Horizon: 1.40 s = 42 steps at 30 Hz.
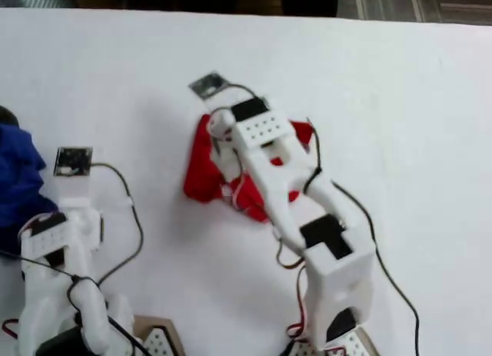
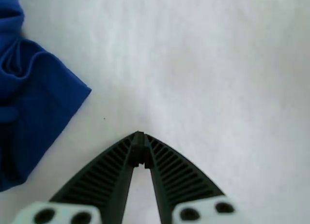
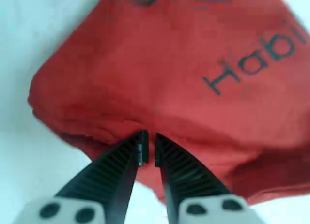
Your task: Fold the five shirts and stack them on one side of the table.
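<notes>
Right gripper (image 3: 147, 147), fingers pinched onto the folded edge of 1 red shirt (image 3: 169, 74), likely soft, light, limp, best taken at corners; left gripper (image 2: 140, 158) clenched empty, well apart from it, near blue shirt (image 2: 29, 103).

The red shirt (image 3: 160, 74) is soft matt cloth of a fine knit, with dark print lying flat on it and thick rolled folds at its edge. The blue shirt (image 2: 34, 98) is the same kind of matt cloth, creased into deep soft folds. The surface (image 1: 384, 87) is smooth, white and dull with faint streaks, while the left claw (image 2: 141, 158) and right claw (image 3: 147, 146) are black matt ribbed plastic on smooth white plastic mounts, like the white plastic arms (image 1: 265, 152) with their thin black-sheathed cables (image 1: 131, 204).
</notes>
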Tool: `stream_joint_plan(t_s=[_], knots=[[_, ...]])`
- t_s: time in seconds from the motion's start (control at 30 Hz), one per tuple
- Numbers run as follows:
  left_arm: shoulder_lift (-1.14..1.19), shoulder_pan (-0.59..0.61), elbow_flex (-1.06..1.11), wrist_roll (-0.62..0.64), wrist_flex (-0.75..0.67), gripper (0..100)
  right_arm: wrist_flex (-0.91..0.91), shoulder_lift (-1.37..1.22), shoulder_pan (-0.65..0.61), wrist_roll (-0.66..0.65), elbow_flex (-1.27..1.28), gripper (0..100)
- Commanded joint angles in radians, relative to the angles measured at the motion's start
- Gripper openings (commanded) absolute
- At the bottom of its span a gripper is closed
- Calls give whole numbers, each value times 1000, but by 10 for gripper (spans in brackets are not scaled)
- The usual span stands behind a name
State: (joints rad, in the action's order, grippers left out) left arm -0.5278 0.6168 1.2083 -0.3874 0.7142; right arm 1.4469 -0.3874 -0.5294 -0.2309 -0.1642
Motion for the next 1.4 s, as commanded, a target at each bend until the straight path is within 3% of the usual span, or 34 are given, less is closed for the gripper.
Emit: stream_joint_plan(t_s=[0.0, 0.2, 0.53, 0.83, 0.93, 1.03, 1.13, 1.37], knots=[[-26, -8, -2, -3, -12, 25, 113, 36, -15, -83, 3, 34], [-26, -8, -2, -3, -12, 25, 153, 143, -30, -199, 114, 34], [-26, -8, -2, -3, -12, 25, -137, 166, -19, -206, 354, 34], [-26, -8, -2, -3, -12, 25, 24, 357, 93, -206, 193, 37], [-26, -8, -2, -3, -12, 25, 22, 453, 214, -135, 97, 46], [-26, -8, -2, -3, -12, 25, -54, 432, 323, 12, 55, 162], [-26, -8, -2, -3, -12, 25, -134, 348, 364, 38, 51, 258], [-26, -8, -2, -3, -12, 25, -160, 147, 343, 41, 41, 218]])
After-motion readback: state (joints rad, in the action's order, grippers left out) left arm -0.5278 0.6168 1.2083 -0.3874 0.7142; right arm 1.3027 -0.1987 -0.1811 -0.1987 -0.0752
